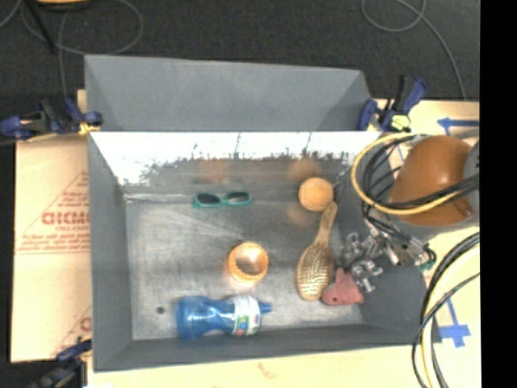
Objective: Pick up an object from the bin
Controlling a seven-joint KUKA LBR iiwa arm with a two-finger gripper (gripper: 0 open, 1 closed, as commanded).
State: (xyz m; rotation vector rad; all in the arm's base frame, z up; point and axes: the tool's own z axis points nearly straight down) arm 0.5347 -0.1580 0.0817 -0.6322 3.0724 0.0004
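Observation:
My gripper (365, 259) hangs over the bin's right side, close to the right wall. Just below it lies a small pink-red flat thing (343, 292), touching or nearly touching the gripper's lower end. A wooden hairbrush (316, 267) lies immediately left of the gripper, its bristled head toward the front and its handle pointing back. Beyond the handle's end sits an orange ball (316, 193).
An orange cup (247, 263) stands near the bin's middle. A blue bottle with a white label (218, 316) lies along the front wall. Green glasses (221, 200) rest near the back wall. The arm's orange cover and cables hang over the right rim.

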